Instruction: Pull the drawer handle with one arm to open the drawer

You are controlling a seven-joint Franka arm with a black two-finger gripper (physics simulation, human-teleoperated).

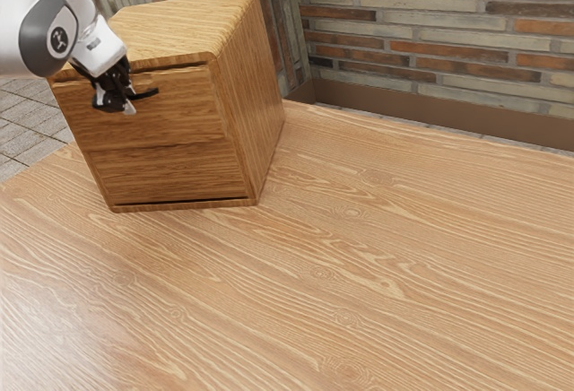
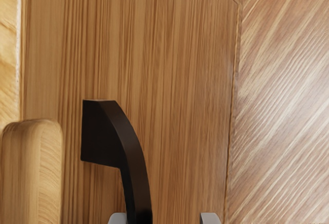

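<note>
Cabinet: brown wooden two-drawer box (image 1: 193, 104), at the far corner of the wooden table (image 1: 377, 256), on the exterior view's left.
Handle: black curved bar (image 1: 145, 94) (image 2: 121, 152) on the upper drawer front.
Gripper: black two-finger pincer (image 1: 112, 98), parted around the handle, which sits beside one fingertip (image 2: 117, 218) and is not clamped.

I see free tabletop (image 1: 377, 265) in front of and beside the cabinet (image 1: 244, 77); the brick wall (image 1: 448, 23) seems well behind it.
</note>
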